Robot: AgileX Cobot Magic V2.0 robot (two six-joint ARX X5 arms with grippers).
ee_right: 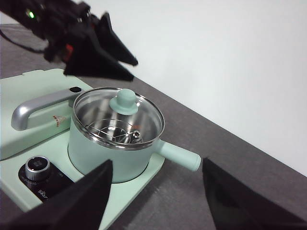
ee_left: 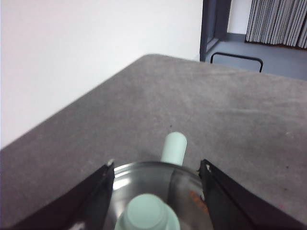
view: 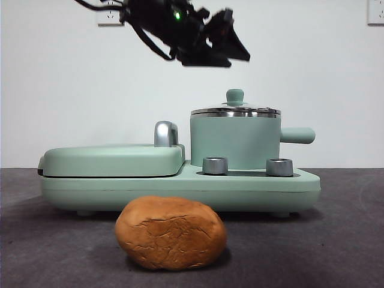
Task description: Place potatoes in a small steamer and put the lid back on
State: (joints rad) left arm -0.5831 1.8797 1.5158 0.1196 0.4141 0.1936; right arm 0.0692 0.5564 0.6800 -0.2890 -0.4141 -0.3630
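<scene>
- A dark grey table (view: 348, 240) stands before a white wall.
- The lid (ee_right: 118, 115) sits on the small steamer (view: 235, 143).
- The left gripper (view: 231, 51) hovers above the knob at 11 o'clock, jaws wide, empty.
- The potato lies in front, at the steamer's 7 o'clock.
- The right gripper (ee_right: 156, 189) waits, jaws wide.

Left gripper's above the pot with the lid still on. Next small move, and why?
Probably lower the left gripper straight down until its open jaws bracket the knob of the lid, then close. The lid sits on the small steamer, and the potato lies on the table in front, so nothing can go in until the lid comes off.
</scene>
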